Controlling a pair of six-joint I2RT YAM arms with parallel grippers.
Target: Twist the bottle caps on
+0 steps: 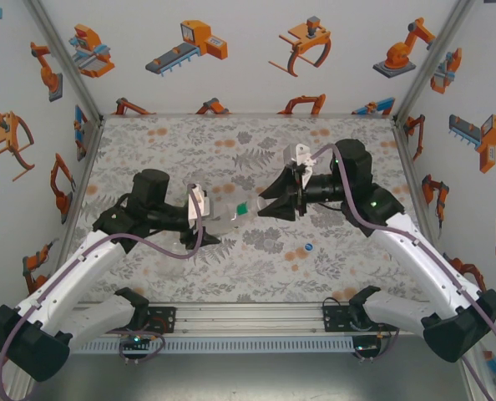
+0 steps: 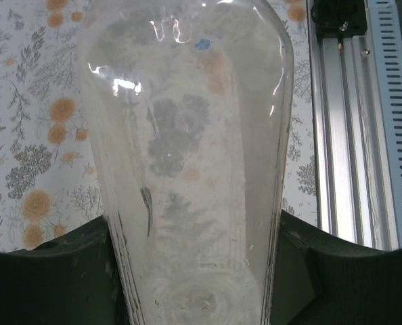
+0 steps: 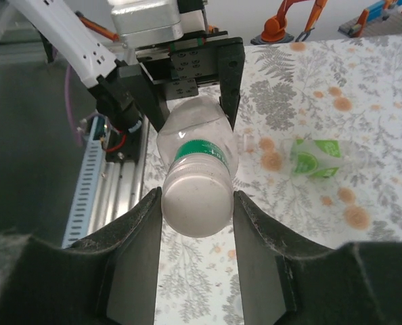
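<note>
No lettering, brand or number can be read; print on the green-labelled bottle (image 3: 316, 157) at three o'clock is blurred.

Bare tabletop (image 1: 164, 142) around blue cap (image 1: 308, 247)

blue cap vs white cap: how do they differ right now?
Colour: the blue cap is blue, the white cap whitish.
Place: the blue cap lies loose on the table. The white cap sits on the end of the bottle, held in the left gripper.
Contact: the white cap is between the right gripper fingers, which look to touch both its sides. Nothing touches the blue cap.
Shared: both small and round.
</note>
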